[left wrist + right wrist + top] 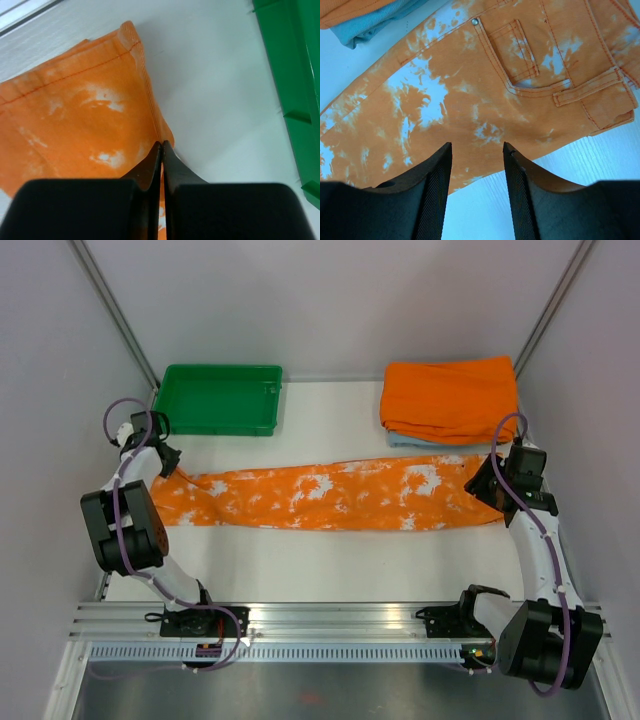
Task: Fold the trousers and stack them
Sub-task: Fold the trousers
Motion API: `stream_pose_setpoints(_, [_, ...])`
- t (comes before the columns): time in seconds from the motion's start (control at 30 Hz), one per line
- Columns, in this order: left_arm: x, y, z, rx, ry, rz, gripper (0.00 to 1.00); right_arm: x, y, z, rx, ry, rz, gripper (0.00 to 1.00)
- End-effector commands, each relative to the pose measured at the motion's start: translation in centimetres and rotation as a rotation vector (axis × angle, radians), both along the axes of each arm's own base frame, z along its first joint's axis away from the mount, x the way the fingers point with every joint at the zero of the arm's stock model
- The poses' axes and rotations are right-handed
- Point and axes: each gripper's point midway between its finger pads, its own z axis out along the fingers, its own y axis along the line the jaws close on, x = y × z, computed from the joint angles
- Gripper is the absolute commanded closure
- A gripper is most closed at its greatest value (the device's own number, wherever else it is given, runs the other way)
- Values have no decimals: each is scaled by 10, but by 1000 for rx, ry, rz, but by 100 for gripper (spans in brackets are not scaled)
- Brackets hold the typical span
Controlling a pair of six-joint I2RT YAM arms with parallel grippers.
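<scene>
Listing what you are working with on the table (330, 565), entry by entry.

- **Trousers (330, 497):** They are lying flat in a single strip. The long axis is running left to right across the overhead view. The leg ends are pointing toward your left arm and the waist end toward your right arm.
- **Left gripper (161, 146):** It is sitting at the far left end of the strip. Its jaws are pressing together on the long side edge of the leg, a little in from the hem (75, 70) corner, with a sliver of orange showing between them. You are holding that end.
- **Right gripper (476, 147):** It is hovering over the waist end with its jaws standing apart at a middling width, gripping nothing. The cloth is lying just under and ahead of the fingertips, and the front pocket (520, 50) is sitting further on.
- **Relation governing the next move:** Each arm is standing at its own end of the long axis, and the two ends are lying well apart. The right arm is the nearer one to the waist, so that grip is probably falling to you next.
- **Green tray (220, 398):** It is sitting at the back left, just beyond the left gripper, and is showing nothing inside.
- **Plain orange folded cloth (450, 395):** It is resting on the light blue folded cloth (410, 441) at the back right, just behind the waist end.
</scene>
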Motion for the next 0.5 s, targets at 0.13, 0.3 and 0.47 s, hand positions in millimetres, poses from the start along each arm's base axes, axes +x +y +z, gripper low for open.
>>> stream_pose_setpoints(0.13, [-37, 26, 63, 158, 29, 137, 98, 2, 8, -3, 34, -46, 15, 49])
stream_pose_setpoints(0.3, [-73, 34, 81, 237, 71, 202, 98, -3, 8, -14, 17, -22, 40, 48])
stream_pose_setpoints(0.47, [-94, 45, 92, 321, 125, 230, 98, 5, 13, -13, 53, -16, 49, 48])
